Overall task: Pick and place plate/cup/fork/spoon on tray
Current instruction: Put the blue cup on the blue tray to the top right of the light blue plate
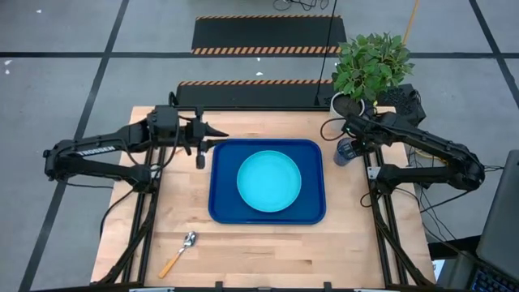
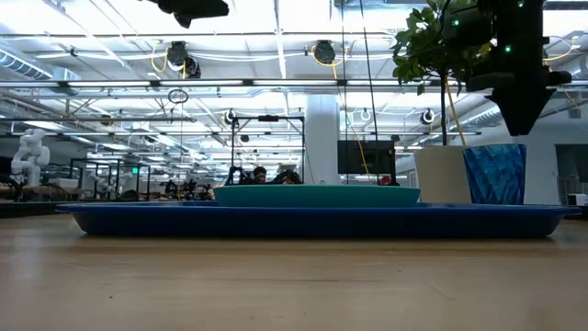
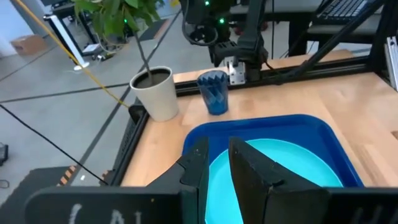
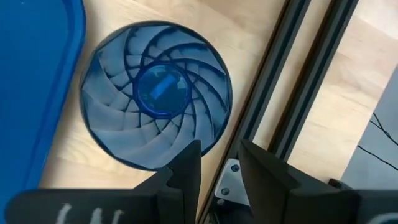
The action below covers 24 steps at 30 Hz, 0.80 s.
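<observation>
Cup (image 4: 155, 102): upright beside tray (image 1: 220, 182); fluted interior seen only from right wrist. Right end effector (image 4: 219, 165) above, nearly closed, empty.

Bright, even indoor light fills every view. In the low view, long rows of ceiling lamps glow white across the hall from ten to two o'clock, and the far room looks washed out. Against them, the plant (image 2: 439, 46) and an arm at one o'clock are dark silhouettes. The wooden table (image 2: 276, 285) close to the camera is soft and out of focus. From above, the plate (image 1: 269, 181) is evenly lit, with soft, faint shadows. The cup (image 4: 157, 102) appears sharp in the right wrist view.
</observation>
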Available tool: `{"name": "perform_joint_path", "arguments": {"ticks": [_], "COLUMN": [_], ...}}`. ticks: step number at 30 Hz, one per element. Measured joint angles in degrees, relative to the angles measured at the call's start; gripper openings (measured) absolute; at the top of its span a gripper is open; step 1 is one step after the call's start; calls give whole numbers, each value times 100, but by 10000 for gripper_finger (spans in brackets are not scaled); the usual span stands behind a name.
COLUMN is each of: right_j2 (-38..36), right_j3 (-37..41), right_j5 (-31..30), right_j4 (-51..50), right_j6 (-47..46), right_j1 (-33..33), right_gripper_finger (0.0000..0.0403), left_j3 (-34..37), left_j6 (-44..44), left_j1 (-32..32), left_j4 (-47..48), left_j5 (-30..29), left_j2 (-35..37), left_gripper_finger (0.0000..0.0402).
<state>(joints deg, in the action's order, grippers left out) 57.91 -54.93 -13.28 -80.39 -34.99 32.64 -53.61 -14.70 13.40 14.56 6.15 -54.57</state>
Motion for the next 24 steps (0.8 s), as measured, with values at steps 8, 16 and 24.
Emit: {"name": "perform_joint_path", "arguments": {"ticks": [8, 16, 24], "right_j2": [-2, -2, -4], "right_j3": [67, 67, 182], "right_j5": [-3, -192, -186], "right_j4": [317, 364, 379], "right_j6": [111, 96, 26], "right_j1": [0, 0, 18], "right_gripper_finger": [100, 100, 100], "left_j3": [90, 90, 90], "left_j6": [174, 323, 324], "left_j1": [155, 158, 158], "left_j4": [-135, -126, -111], "left_j5": [-11, -11, -11], "left_j2": [2, 2, 2], "left_gripper_finger": [67, 67, 67]}}
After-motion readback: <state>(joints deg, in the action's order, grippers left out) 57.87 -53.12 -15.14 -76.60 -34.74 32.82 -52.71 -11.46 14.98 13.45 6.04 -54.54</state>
